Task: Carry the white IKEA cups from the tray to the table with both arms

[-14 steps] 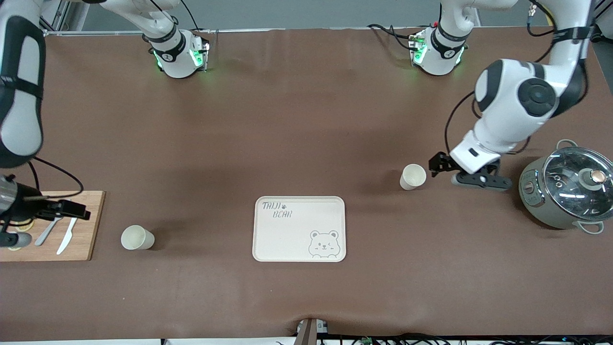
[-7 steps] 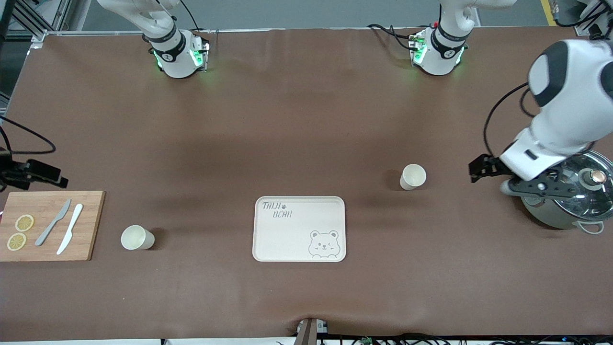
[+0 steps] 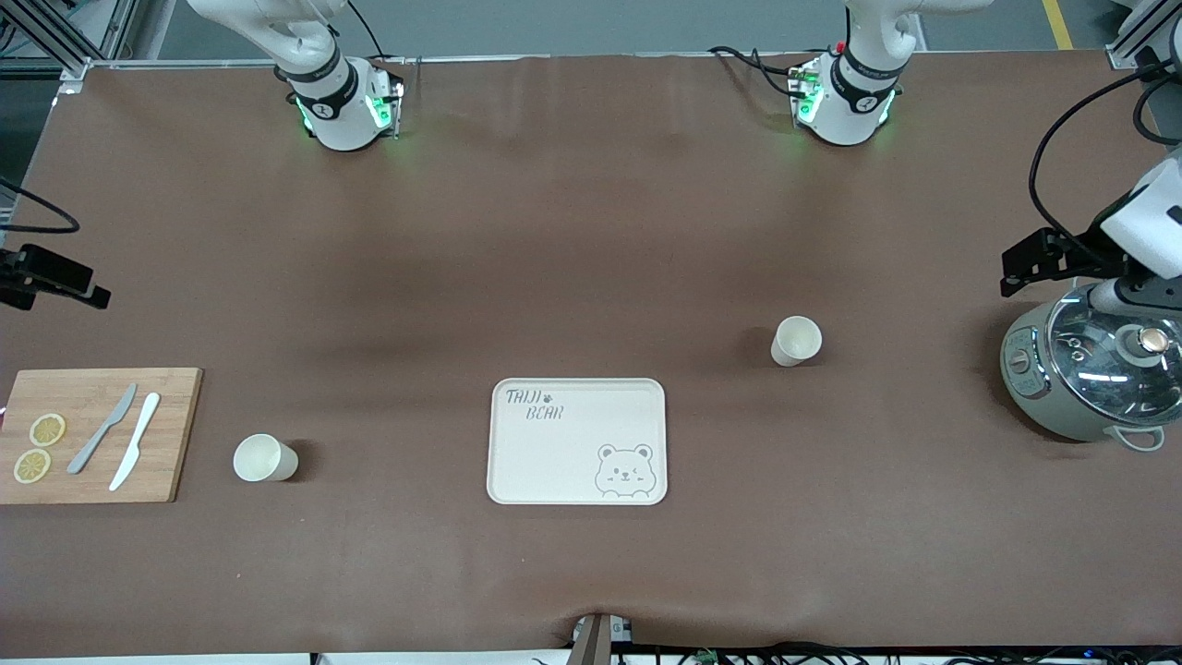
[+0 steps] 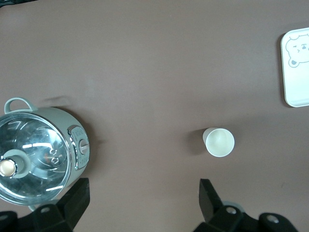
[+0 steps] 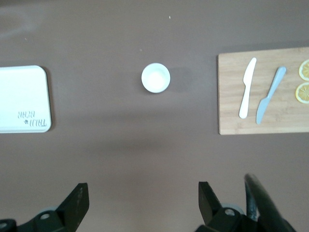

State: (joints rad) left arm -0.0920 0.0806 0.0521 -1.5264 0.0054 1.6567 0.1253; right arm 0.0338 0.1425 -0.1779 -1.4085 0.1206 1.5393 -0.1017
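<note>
Two white cups stand upright on the brown table. One cup [image 3: 796, 340] is toward the left arm's end and also shows in the left wrist view [image 4: 219, 141]. The other cup [image 3: 264, 458] is toward the right arm's end and also shows in the right wrist view [image 5: 155, 78]. My left gripper [image 4: 143, 195] is open and empty, high over the table beside the pot [image 3: 1113, 294], well apart from its cup. My right gripper [image 5: 142, 198] is open and empty, high at the table's right-arm end [image 3: 51, 277], well apart from its cup.
A cream bear tray [image 3: 576, 441] lies between the cups, nearer the front camera than the first cup. A lidded grey pot [image 3: 1094, 369] stands at the left arm's end. A wooden board [image 3: 175, 434] with two knives and lemon slices lies at the right arm's end.
Both arms have drawn back and up toward their ends of the table, away from the cups. The cups and tray have not moved.
</note>
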